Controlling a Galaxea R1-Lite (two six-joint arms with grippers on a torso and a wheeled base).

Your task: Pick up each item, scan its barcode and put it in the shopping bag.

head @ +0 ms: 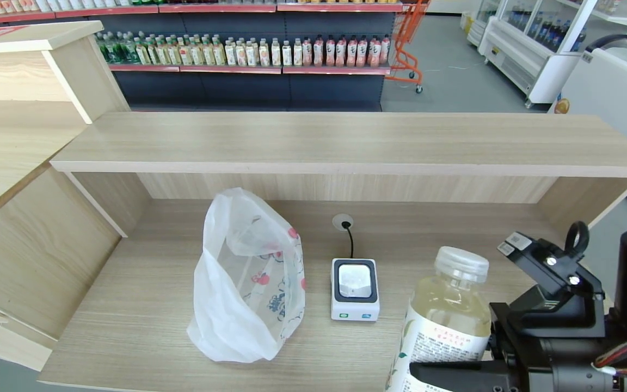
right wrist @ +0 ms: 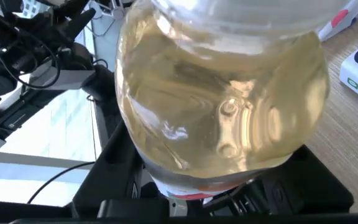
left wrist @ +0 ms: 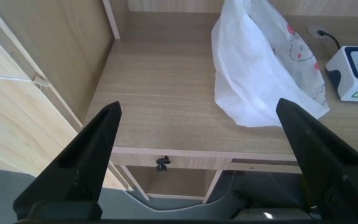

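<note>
Snugly, right gripper (head: 446,366) closed, clasping bottle (head: 449,316)

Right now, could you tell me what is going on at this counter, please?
The right gripper holds a bottle of pale yellow drink upright, to the right of the scanner and nearer the robot, not over it. The bag stands on the counter, left of the scanner. The bottle is not yet in the bag. The left gripper is open and holds nothing, above the counter's near edge, left of the bag.
</note>
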